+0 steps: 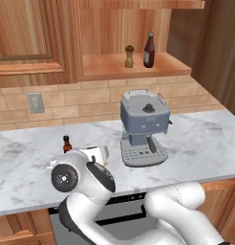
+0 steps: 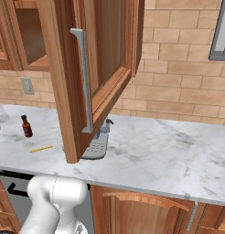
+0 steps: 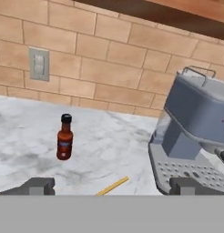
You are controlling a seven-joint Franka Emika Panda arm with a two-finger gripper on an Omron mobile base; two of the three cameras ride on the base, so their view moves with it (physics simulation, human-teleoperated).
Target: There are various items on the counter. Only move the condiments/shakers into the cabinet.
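A small sauce bottle (image 3: 64, 138) with a black cap and blue label stands upright on the marble counter (image 3: 22, 136), ahead and left of my gripper (image 3: 113, 187). The gripper is open, with nothing between its fingertips (image 3: 38, 185). The same sauce bottle (image 1: 67, 143) shows just beyond my arm's elbow, and also at the left as the bottle (image 2: 26, 126). In the open cabinet (image 1: 105, 68), a tan pepper shaker (image 1: 129, 56) and a dark brown bottle (image 1: 149, 50) stand side by side on the shelf floor.
A grey coffee machine (image 1: 143, 127) stands mid-counter, close on my gripper's right as the machine (image 3: 196, 132). A thin yellow stick (image 2: 41, 149) lies on the counter below the gripper. An open wooden cabinet door (image 2: 87, 77) juts out over the counter. A wall outlet (image 1: 36, 103) sits on the brick backsplash.
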